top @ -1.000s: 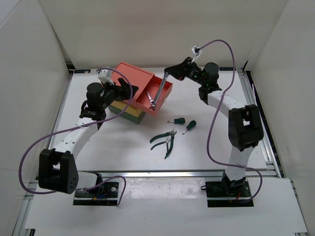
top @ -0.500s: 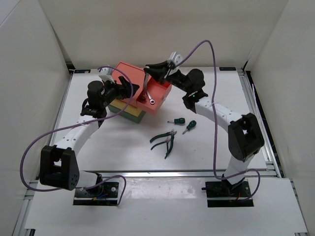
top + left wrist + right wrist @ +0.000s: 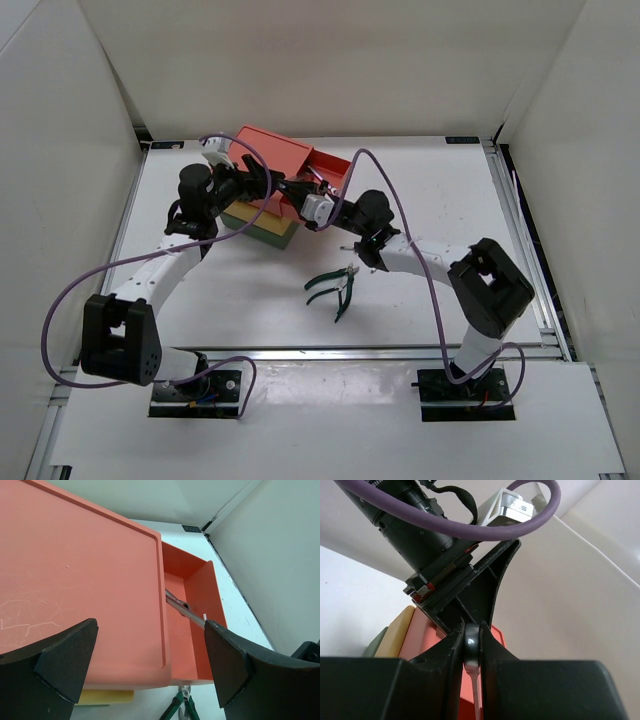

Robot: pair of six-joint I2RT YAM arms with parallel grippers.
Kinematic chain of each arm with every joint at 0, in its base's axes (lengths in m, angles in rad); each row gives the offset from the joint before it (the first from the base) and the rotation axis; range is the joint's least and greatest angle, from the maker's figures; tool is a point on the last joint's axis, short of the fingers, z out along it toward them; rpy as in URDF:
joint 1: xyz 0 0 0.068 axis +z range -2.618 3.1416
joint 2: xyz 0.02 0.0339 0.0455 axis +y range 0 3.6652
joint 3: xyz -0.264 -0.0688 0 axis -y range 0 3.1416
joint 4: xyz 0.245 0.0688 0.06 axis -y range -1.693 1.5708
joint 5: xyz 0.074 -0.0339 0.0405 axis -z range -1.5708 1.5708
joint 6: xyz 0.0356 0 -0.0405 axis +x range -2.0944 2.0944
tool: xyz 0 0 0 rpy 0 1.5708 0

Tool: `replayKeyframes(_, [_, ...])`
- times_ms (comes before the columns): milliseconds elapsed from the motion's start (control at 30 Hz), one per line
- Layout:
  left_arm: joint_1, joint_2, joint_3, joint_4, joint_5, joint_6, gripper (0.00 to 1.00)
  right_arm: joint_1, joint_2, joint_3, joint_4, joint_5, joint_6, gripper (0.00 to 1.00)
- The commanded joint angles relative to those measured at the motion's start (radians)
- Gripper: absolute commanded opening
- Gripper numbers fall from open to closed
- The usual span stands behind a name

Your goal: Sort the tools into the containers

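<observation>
The right pincer (image 3: 471, 633) holds a wrench (image 3: 472, 647) (tip maybe inside the red drawer (image 3: 192, 580), upper middle). Let go low and gently. The left pincer (image 3: 150, 626) is wide.

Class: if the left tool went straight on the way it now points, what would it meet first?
Probably the red box, whose top lies just ahead of the open left tool. Depth is unclear, so it might skim over it towards the open drawer and the wrench.
</observation>
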Motion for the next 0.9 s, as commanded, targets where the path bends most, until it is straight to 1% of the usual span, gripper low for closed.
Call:
replayKeyframes(0, [0.003,0.047,-0.027,-0.144,0.013,-0.024,0.99,-0.011,0.024,-0.034,0.175,0.071,0.019,0.00])
replayKeyframes(100, [0.002,0.047,-0.030,-0.141,0.014,-0.025,0.99,-0.005,0.036,-0.040,0.212,0.109,0.091,0.00])
replayKeyframes(133, [0.003,0.055,-0.032,-0.140,0.013,-0.024,0.99,-0.005,0.036,-0.043,0.218,0.120,0.130,0.09])
replayKeyframes(233, [0.005,0.047,-0.030,-0.140,0.013,-0.024,0.99,-0.002,0.033,-0.057,0.270,0.170,0.196,0.21])
replayKeyframes(267, [0.002,0.047,-0.033,-0.140,0.013,-0.025,0.99,0.001,0.030,-0.070,0.289,0.190,0.236,0.27])
replayKeyframes(367, [0.005,0.044,-0.032,-0.135,0.013,-0.032,0.99,0.016,0.005,-0.103,0.338,0.262,0.279,0.41])
replayKeyframes(400, [0.005,0.047,-0.032,-0.135,0.021,-0.032,0.99,0.016,-0.001,-0.109,0.329,0.284,0.287,0.43])
replayKeyframes(433, [0.005,0.047,-0.030,-0.135,0.021,-0.030,0.99,0.031,-0.013,-0.112,0.311,0.304,0.295,0.45])
replayKeyframes(467, [0.006,0.047,-0.029,-0.137,0.019,-0.032,0.99,0.038,-0.025,-0.107,0.275,0.339,0.299,0.49])
replayKeyframes(500, [0.008,0.047,-0.029,-0.135,0.019,-0.035,0.99,0.044,-0.056,-0.104,0.198,0.352,0.306,0.53])
replayKeyframes(533, [0.011,0.047,-0.030,-0.134,0.019,-0.035,0.99,0.048,-0.068,-0.080,0.150,0.370,0.307,0.54])
replayKeyframes(567, [0.013,0.047,-0.030,-0.135,0.022,-0.036,0.99,0.059,-0.081,-0.072,0.108,0.411,0.309,0.52])
replayKeyframes(667, [0.014,0.041,-0.032,-0.134,0.031,-0.041,0.99,0.062,-0.124,-0.037,-0.018,0.470,0.348,0.52])
replayKeyframes(700, [0.016,0.041,-0.032,-0.134,0.031,-0.041,0.99,0.065,-0.133,-0.028,-0.050,0.531,0.358,0.53])
replayKeyframes(767, [0.017,0.038,-0.036,-0.134,0.031,-0.041,0.99,0.070,-0.167,-0.005,-0.140,0.562,0.379,0.57])
replayKeyframes(833, [0.020,0.035,-0.036,-0.134,0.028,-0.039,0.99,0.068,-0.185,0.031,-0.206,0.635,0.405,0.57])
replayKeyframes(867, [0.020,0.035,-0.036,-0.135,0.031,-0.041,0.99,0.065,-0.197,0.046,-0.281,0.654,0.411,0.58])
